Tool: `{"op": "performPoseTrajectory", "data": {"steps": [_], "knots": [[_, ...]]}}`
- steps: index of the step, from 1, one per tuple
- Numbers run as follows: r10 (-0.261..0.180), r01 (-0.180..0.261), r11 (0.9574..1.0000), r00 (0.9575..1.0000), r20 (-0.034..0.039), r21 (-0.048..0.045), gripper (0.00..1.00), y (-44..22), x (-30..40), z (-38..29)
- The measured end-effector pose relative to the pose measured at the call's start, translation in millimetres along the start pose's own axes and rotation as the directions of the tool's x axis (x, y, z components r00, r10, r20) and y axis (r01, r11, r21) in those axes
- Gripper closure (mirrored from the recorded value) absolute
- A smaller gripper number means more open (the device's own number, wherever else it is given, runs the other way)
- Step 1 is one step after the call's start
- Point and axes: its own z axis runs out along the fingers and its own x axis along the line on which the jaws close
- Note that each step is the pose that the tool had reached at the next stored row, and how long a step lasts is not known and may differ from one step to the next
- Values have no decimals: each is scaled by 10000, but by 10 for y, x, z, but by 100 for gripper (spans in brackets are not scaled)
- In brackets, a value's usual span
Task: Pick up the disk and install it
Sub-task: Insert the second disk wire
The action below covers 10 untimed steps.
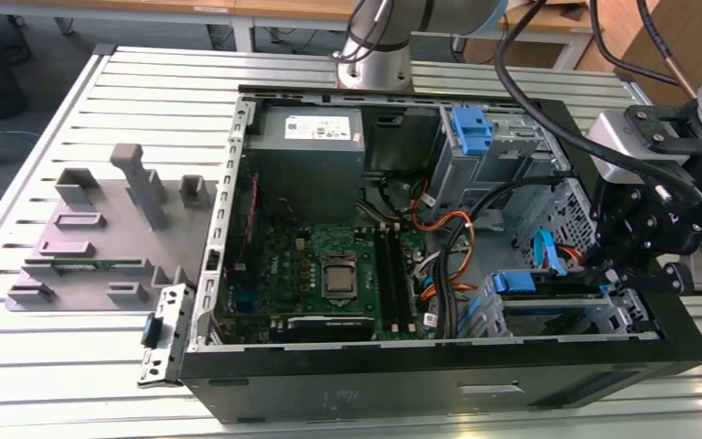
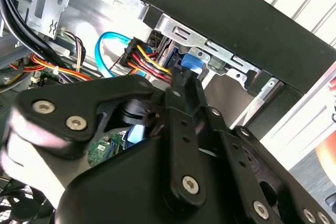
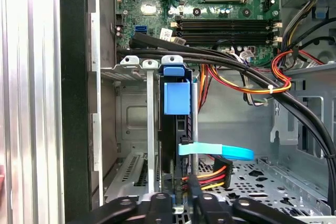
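First wrist view: the disk (image 3: 176,129) stands on edge in the drive cage (image 3: 149,129) of the open computer case (image 3: 73,103), cables plugged in. The gripper (image 3: 178,203) sits at its cable end; the jaws are slightly parted.

The disk (image 3: 176,145) sits edge-on, its label hidden.

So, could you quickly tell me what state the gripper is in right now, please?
Gripper: slightly open, with a narrow gap between its fingertips at the edge of the disk, which sits upright in the drive bay; whether it truly grips the disk cannot be told.
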Motion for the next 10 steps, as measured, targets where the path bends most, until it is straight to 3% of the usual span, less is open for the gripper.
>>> {"op": "performPoseTrajectory", "data": {"steps": [1, 2, 10], "knots": [[0, 0, 10000, 10000, 1, 0, 76, 0, 0, 0], [0, 0, 10000, 10000, 1, 0, 70, 0, 0, 1], [0, 0, 10000, 10000, -7, 0, 70, 5, 1, 35]]}}
